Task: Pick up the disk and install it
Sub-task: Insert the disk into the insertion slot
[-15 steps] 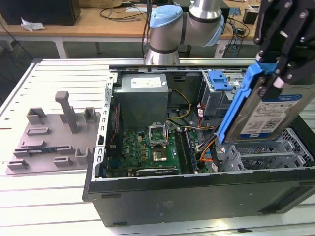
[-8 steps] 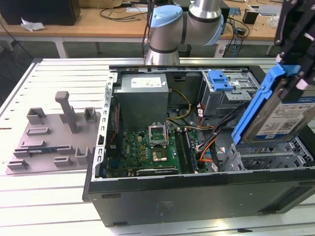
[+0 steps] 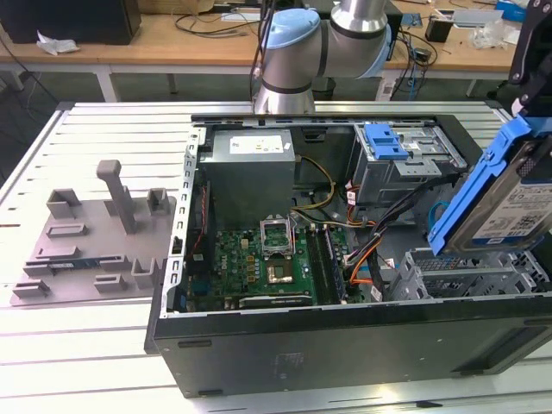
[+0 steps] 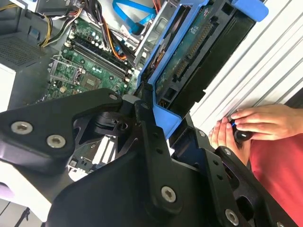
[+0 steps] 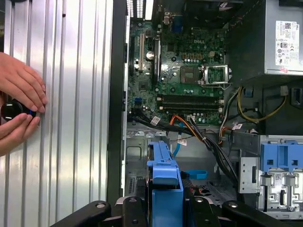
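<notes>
In the exterior view the disk point(image 3: 504, 203) hangs tilted on edge above the drive cage point(image 3: 461, 276), at the exterior view's right end of the open computer case point(image 3: 345, 345). It looks clear of the cage, so the lifting is done and the seating is not. Its far side is cut off by the frame edge, and what grips it is hard to trace here.

In the second wrist view the hand point(image 4: 165, 118) is pinching the disk by its blue rails, one black finger on each side. The contact itself is partly hidden behind the rail. A person's fingers point(image 4: 258, 116) rest on the bench point(image 4: 265, 61) around a small dark object I cannot identify.

In the first wrist view the disk shows end-on over the case interior, not far from the motherboard point(image 5: 189, 61). Which bay it belongs in cannot be told.
</notes>
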Controlling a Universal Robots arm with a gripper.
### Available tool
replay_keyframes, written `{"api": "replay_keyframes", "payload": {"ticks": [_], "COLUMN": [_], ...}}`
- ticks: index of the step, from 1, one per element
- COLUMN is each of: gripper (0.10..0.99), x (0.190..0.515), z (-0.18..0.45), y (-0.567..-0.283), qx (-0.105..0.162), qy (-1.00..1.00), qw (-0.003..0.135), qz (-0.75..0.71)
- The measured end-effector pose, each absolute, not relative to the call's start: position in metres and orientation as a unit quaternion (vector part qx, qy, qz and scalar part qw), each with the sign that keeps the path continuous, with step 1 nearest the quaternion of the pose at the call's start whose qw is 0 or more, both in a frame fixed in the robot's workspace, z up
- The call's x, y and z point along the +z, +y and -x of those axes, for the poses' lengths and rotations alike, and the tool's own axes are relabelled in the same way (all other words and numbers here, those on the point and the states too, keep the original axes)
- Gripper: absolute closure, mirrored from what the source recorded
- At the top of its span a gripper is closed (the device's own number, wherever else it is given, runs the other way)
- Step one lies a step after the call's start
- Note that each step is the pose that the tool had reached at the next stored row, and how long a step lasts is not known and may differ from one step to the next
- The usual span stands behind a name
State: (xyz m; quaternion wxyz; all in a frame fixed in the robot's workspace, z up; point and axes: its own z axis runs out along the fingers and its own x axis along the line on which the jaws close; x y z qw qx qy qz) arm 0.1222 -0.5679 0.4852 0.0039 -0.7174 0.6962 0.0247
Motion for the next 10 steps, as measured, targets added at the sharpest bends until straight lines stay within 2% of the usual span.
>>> {"api": "replay_keyframes", "payload": {"ticks": [10], "gripper": [0.718], "x": [0.4831], "z": [-0.1181], "y": [-0.5637], "qx": [0.025], "qy": [0.696], "qw": [0.004], "qz": [0.717]}}
